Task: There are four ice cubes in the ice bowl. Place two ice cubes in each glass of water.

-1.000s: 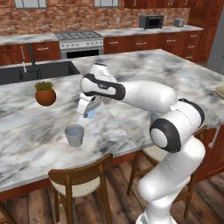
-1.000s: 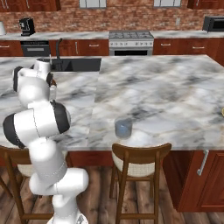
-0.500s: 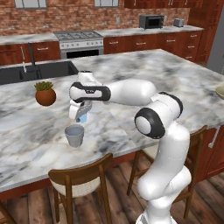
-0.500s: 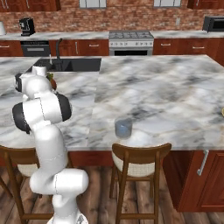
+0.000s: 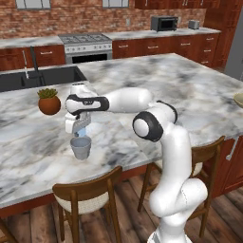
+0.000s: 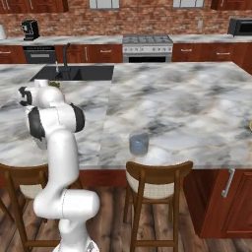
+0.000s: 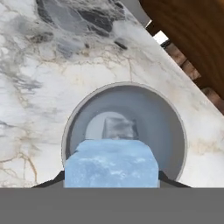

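Seen from directly above, a grey-blue glass [image 7: 124, 131] stands on a marble counter [image 7: 39, 83], its round rim open to the camera and a small pale ice cube [image 7: 119, 128] resting at its bottom. A second, larger-looking light-blue ice cube [image 7: 111, 164] is clamped between the dark tips of the gripper [image 7: 111, 179], poised over the glass's near rim. At upper right the counter's edge gives way to a wooden floor [image 7: 192, 39].

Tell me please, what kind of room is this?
A home kitchen, rendered in simulation: a marble island counter with wooden chairs, a sink set in it, and a stove and microwave along the brick back wall.
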Controlling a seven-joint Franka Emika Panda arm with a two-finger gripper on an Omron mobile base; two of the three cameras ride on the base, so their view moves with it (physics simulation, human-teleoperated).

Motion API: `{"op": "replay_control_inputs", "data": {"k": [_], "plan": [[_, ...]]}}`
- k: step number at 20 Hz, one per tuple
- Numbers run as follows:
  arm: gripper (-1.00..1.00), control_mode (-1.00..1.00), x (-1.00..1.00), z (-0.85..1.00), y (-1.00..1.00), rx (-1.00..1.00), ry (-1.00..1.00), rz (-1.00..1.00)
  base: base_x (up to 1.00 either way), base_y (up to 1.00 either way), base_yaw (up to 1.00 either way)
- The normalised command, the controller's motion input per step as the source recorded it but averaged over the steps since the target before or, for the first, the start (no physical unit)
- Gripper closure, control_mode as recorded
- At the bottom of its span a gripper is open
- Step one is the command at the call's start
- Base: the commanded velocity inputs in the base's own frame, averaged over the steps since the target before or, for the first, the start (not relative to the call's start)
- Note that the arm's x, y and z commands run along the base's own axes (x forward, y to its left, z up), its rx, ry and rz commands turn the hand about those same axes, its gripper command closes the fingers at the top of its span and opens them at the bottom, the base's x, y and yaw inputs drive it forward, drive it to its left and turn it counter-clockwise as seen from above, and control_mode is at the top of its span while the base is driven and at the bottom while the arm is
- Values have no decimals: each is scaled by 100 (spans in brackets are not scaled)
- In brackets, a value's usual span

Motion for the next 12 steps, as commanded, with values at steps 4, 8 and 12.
{"op": "replay_control_inputs", "data": {"k": [4,8,12], "plan": [[100,-100,34,-47,27,-9,14,0,0,0,0],[100,-100,27,-32,5,-4,4,1,0,0,0],[100,-100,-9,-12,0,0,-1,0,0,0,0]]}}
